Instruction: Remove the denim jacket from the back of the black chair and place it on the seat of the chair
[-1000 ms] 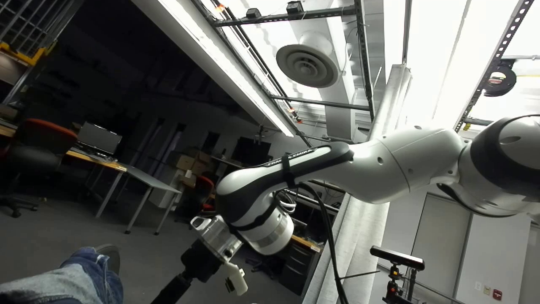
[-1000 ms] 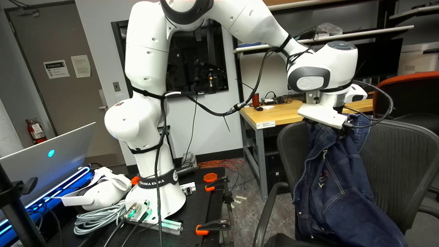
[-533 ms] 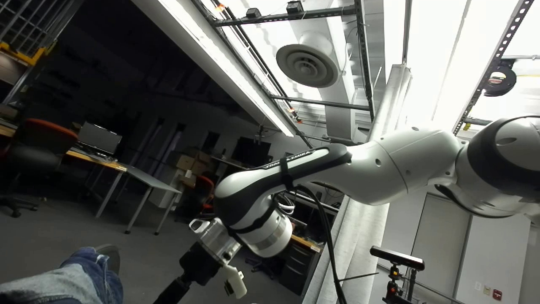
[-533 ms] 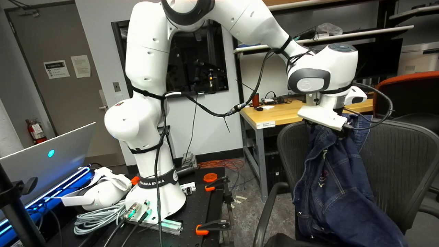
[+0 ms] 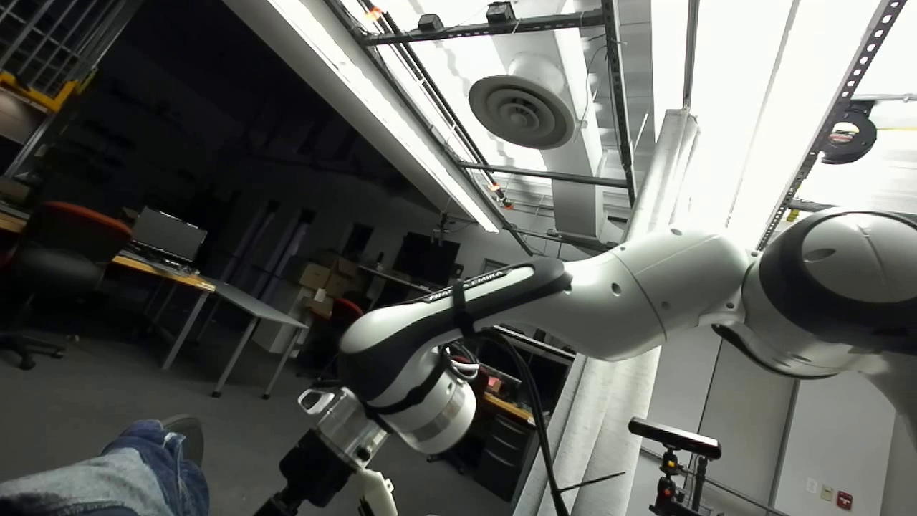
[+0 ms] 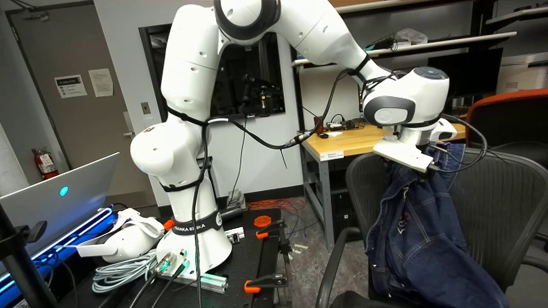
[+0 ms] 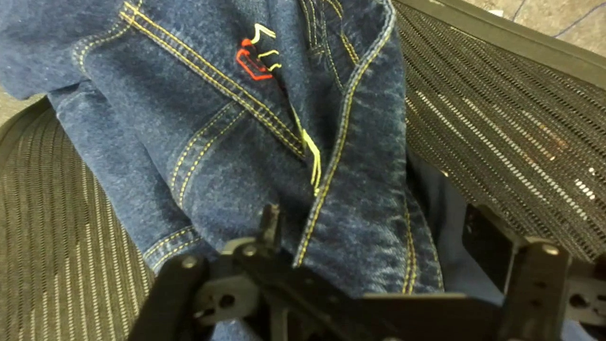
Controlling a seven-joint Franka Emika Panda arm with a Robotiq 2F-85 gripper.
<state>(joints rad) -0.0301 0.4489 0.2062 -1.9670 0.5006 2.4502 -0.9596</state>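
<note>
The white robot arm (image 6: 192,77) arches across to the black chair (image 6: 496,201), whose back stands just beside the gripper (image 7: 376,232). Under the gripper I see the denim jacket (image 6: 432,256) hanging on that chair back; the fingers (image 7: 490,248) stand spread apart, denim showing between them.

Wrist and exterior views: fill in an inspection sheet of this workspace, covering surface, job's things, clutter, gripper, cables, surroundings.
Surface: black table carrying the robot base; orange-tipped clamps at its edge.
Job's things: denim jacket hanging against the back of the black chair.
Clutter: silver laptop, white headset.
Gripper: jaws apart at the jacket's upper part; denim visible in the gap, contact unclear.
Cables: gray coil, strapped black cable, orange cables.
Surroundings: wooden desk, door, fire extinguisher, a jeans-clad leg.
</note>
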